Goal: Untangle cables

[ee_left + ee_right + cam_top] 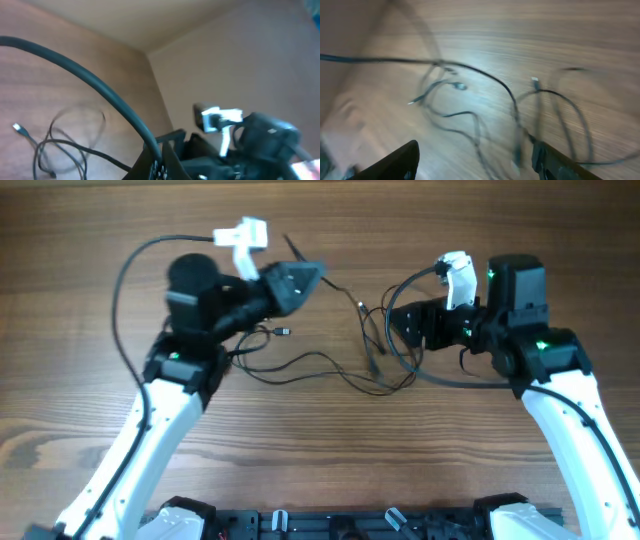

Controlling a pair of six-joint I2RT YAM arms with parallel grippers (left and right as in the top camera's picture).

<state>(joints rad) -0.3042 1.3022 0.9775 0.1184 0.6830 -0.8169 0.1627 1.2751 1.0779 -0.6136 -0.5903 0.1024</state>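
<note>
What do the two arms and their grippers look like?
The left arm and right arm have white lower links, black upper joints with small green lights, and a white wrist bracket each. A thick black cable loops beside the left arm. The left gripper and right gripper are black.

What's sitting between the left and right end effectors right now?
Overhead view: only the thin tangled cables, one of them held up by the left gripper, are between left end effector and right end effector.

- Mid-table, thin cables (pixel 368 340) sprawl between my two arms; no clean path across there.
- My left arm's thick cable (pixel 117 300) loops out wide on its outer side.
- Bare table (pixel 340 450) on the near side, between my arms: open passage.
- Far strip beyond the tangle: bare wood too.
</note>
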